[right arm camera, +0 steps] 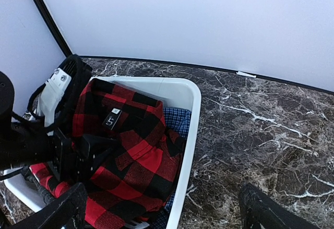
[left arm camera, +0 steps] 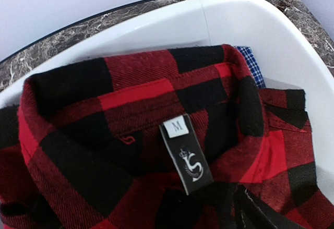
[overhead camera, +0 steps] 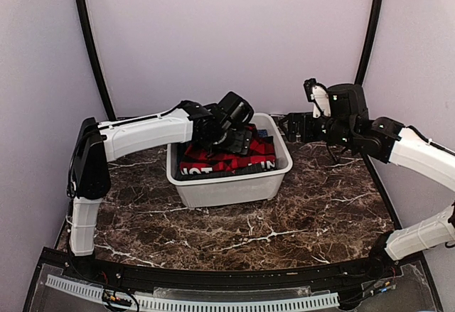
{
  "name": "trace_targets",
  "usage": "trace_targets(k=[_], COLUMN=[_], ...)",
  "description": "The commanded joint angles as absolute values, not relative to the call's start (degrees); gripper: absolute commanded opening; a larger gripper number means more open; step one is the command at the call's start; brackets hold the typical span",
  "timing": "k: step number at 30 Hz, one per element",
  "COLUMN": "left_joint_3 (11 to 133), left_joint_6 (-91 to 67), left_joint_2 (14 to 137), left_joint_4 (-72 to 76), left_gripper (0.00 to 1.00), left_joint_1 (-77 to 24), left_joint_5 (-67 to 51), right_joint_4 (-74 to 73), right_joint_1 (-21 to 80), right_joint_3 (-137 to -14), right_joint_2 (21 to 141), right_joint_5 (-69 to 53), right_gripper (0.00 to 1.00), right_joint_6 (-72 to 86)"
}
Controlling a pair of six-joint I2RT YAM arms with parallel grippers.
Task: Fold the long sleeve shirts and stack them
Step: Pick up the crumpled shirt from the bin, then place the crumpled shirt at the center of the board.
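A red-and-black check long sleeve shirt [overhead camera: 213, 160] [left arm camera: 130, 98] [right arm camera: 141, 158] lies on top in the white tub [overhead camera: 234, 191], collar and neck label [left arm camera: 185, 153] facing up. Under it, at the tub's far right corner, a blue check shirt [left arm camera: 252, 62] [right arm camera: 177, 122] shows. My left gripper [overhead camera: 238, 141] [right arm camera: 86, 153] reaches down into the tub and moves just above the red shirt near the collar. Its jaws stand apart. My right gripper [overhead camera: 295, 127] [right arm camera: 164, 213] hovers open beside the tub's right end, holding nothing.
The tub stands on a dark marble tabletop [overhead camera: 320, 212] [right arm camera: 271, 130], near the back wall. Black curved frame posts [overhead camera: 92, 42] rise at both back corners. A black cloth with white lettering [overhead camera: 266, 164] shows along the tub's front inside wall.
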State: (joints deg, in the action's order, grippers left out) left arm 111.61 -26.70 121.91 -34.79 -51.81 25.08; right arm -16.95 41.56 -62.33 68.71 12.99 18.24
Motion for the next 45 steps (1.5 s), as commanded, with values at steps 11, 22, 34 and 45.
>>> trace_targets(k=[11, 22, 34, 45], left_joint_3=[112.17, 123.94, 128.59, 124.59], left_joint_6=[-31.21, -25.51, -19.79, -3.60], left_joint_2=[128.01, 129.56, 111.47, 97.03], left_joint_4=[-39.65, -41.33, -36.75, -21.25], left_gripper=[0.96, 0.05, 0.00, 0.00], left_joint_1=[-52.70, -49.99, -50.07, -48.57], left_joint_5=[29.67, 28.92, 29.92, 49.57], right_joint_4=[-16.08, -17.17, -16.06, -13.52], right_joint_1=[42.16, 42.19, 42.19, 42.23], right_joint_3=[-61.45, -60.65, -60.79, -61.89], right_joint_2=[68.39, 65.94, 65.66, 67.63], right_joint_5=[11.49, 11.75, 11.83, 8.95], right_gripper=[0.98, 0.98, 0.98, 0.98], right_joint_6=[17.43, 17.75, 17.72, 18.08])
